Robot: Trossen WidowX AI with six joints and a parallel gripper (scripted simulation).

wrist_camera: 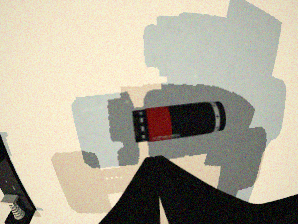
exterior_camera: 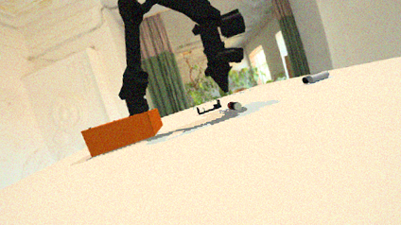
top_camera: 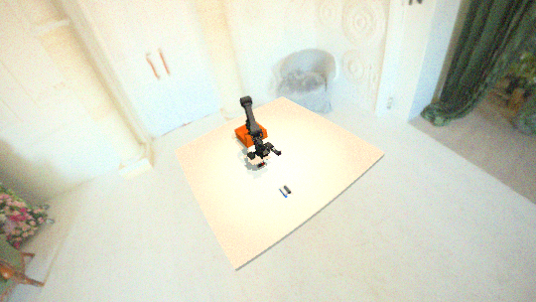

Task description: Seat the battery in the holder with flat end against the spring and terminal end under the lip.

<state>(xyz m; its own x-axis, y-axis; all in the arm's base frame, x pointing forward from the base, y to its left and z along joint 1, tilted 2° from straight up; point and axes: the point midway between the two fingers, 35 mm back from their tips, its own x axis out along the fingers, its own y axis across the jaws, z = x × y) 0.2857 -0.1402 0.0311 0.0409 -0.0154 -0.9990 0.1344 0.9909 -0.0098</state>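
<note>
The tool (exterior_camera: 227, 91) is clenched on nothing, hovering over the tabletop (exterior_camera: 286, 169). Battery (wrist_camera: 178, 121) lies on its side beside the holder (exterior_camera: 208, 107), not in it.

No readable text, labels, brands or numbers in any view. Battery (wrist_camera: 178, 121): red and black bands only, thin white line near one end, no lettering legible. Orange block (exterior_camera: 121, 132): plain faces. Holder (exterior_camera: 208, 107): too small to tell.
</note>
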